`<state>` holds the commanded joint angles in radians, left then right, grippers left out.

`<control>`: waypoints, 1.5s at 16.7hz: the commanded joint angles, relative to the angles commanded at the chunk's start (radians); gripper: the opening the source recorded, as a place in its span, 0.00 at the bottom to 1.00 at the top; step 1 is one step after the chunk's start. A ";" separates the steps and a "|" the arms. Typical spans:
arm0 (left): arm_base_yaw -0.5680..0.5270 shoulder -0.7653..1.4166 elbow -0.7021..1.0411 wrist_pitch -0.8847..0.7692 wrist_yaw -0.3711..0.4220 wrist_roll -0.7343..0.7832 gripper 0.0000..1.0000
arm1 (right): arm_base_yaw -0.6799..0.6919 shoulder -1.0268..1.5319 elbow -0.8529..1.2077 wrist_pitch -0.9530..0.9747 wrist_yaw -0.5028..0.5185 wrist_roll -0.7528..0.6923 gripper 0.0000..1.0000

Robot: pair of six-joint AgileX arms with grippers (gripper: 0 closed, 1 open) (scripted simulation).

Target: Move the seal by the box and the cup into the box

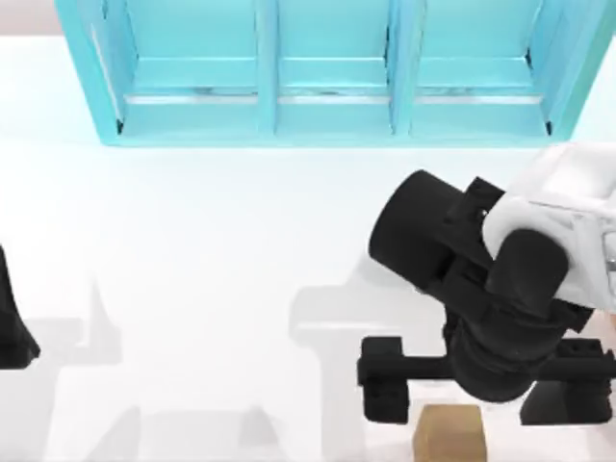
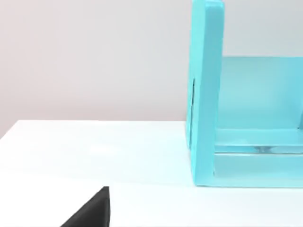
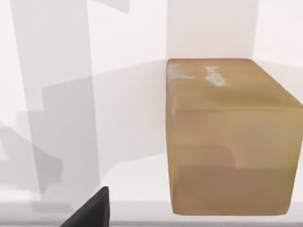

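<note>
Seal (image 1: 450,430) sits by the right hand (image 1: 472,380), apparently spread open above it; left arm parked.

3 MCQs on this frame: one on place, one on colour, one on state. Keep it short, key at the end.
1. Where is the seal on the table?
A. top view's left edge
B. near edge, right of the middle
C. inside the shelf unit

2. What colour is the shelf unit?
A. turquoise
B. red
C. black

3. How does the right gripper stand to the seal?
A. carrying it high above the table
B. above it, the seal resting on the table
C. far off at the top view's left

Key: 1 B, the tan block sits at the top view's bottom edge, right of centre. 2 A, its walls are turquoise in the top and left wrist views. 3 B, the right wrist view shows the seal resting on the table under the gripper.

The left arm is parked at the top view's left edge.
</note>
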<state>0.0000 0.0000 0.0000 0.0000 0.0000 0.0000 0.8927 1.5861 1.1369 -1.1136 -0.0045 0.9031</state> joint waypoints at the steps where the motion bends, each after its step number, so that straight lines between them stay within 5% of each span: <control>1: 0.000 0.000 0.000 0.000 0.000 0.000 1.00 | 0.002 0.006 0.003 -0.003 0.000 0.003 1.00; 20: 0.000 0.000 0.000 0.000 0.000 0.000 1.00 | 0.007 0.124 -0.210 0.328 0.000 0.009 1.00; 25: 0.000 0.000 0.000 0.000 0.000 0.000 1.00 | 0.007 0.124 -0.210 0.328 0.000 0.009 0.62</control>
<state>0.0000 0.0000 0.0000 0.0000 0.0000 0.0000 0.8993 1.7096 0.9270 -0.7855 -0.0042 0.9116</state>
